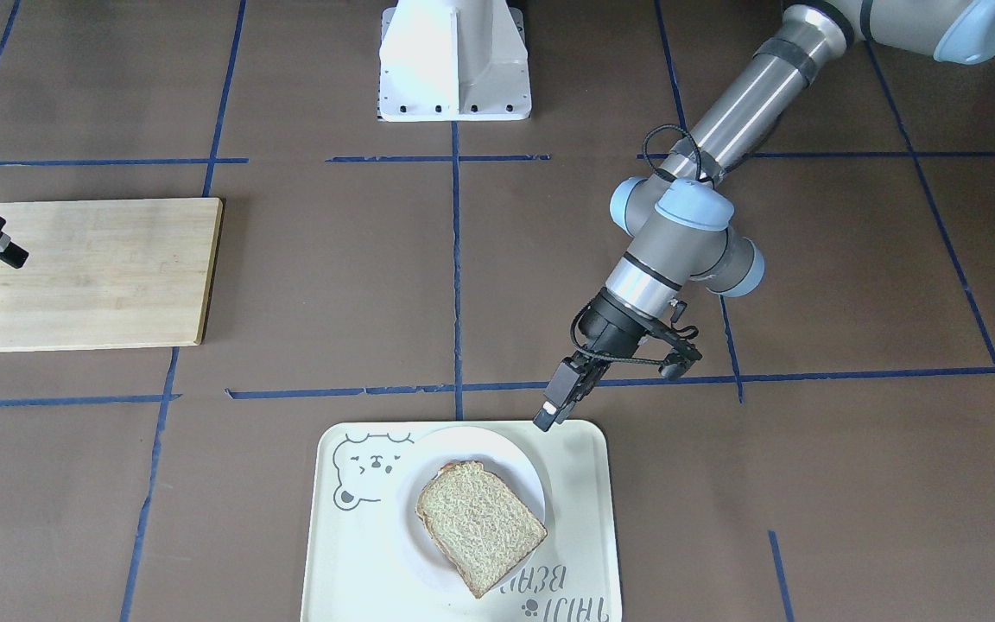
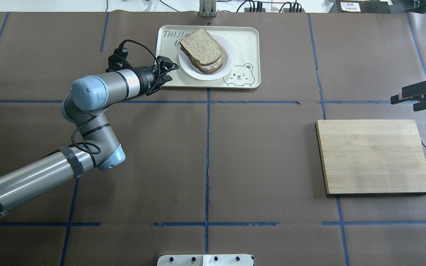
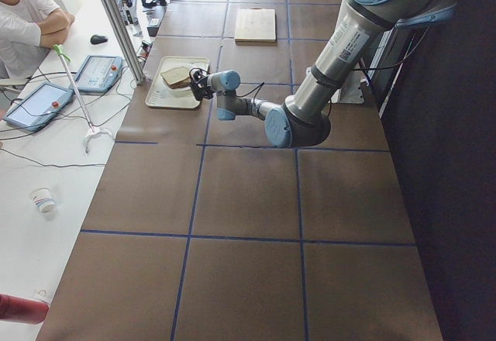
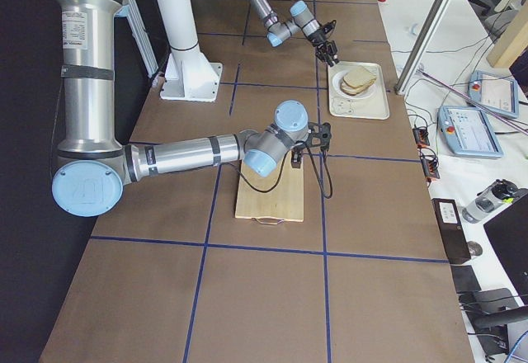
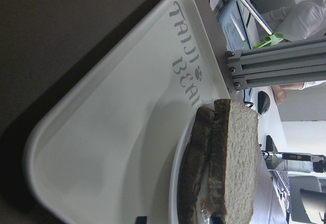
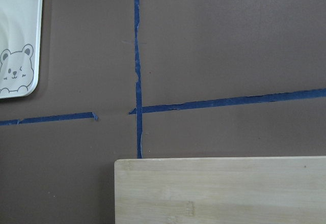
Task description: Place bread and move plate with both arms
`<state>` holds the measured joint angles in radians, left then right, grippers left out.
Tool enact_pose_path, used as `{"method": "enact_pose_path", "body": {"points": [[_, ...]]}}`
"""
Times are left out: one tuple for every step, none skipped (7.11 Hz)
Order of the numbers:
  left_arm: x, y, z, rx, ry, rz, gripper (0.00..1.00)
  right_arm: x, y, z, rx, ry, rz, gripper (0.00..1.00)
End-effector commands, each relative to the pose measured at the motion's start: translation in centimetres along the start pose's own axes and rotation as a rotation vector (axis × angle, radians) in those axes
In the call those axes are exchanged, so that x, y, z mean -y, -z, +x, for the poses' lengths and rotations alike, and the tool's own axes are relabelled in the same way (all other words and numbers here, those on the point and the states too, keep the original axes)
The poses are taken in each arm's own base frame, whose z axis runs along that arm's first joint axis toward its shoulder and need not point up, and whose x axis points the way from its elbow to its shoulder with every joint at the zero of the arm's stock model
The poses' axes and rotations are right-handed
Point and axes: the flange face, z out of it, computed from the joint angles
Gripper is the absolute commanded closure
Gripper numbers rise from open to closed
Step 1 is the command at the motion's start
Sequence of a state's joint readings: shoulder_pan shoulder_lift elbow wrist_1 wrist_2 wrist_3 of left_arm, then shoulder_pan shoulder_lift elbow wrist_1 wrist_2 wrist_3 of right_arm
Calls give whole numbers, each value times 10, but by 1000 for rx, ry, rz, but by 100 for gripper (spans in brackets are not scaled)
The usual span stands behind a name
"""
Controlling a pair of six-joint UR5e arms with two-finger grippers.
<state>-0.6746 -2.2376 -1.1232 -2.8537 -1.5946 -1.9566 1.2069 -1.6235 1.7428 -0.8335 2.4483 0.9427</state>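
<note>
Two slices show in the overhead view: the bread lies on top of a second slice, with something pale between them. The left wrist view shows that stack edge-on, while the front-facing camera catches only the top slice. The stack sits on the plate, inside the tray with the bear drawing, at the table's edge farthest from the robot.

The left gripper hangs at the tray's left rim, apart from the plate, its jaws parted and empty. The right gripper hovers near the far edge of the wooden board, also spread with nothing in it. Tray and board lie well apart, with a wide stretch of brown table crossed by blue tape between them. A person sits at a side desk.
</note>
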Motion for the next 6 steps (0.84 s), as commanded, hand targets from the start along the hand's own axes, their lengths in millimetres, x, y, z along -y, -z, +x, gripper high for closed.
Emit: {"method": "enact_pose_path", "body": {"points": [[21, 68, 4, 181, -199, -34, 44, 6, 15, 25, -25, 29, 28, 0], [40, 104, 14, 302, -299, -54, 44, 11, 23, 33, -43, 25, 38, 0], [45, 131, 28, 429, -431, -84, 44, 17, 34, 46, -73, 62, 40, 0], [49, 167, 21, 532, -563, -106, 44, 23, 44, 62, -111, 103, 31, 0], [74, 209, 2, 605, -725, -137, 44, 27, 57, 82, -152, 134, 12, 0], [105, 243, -24, 650, -900, -197, 42, 29, 64, 103, -201, 165, -34, 0]]}}
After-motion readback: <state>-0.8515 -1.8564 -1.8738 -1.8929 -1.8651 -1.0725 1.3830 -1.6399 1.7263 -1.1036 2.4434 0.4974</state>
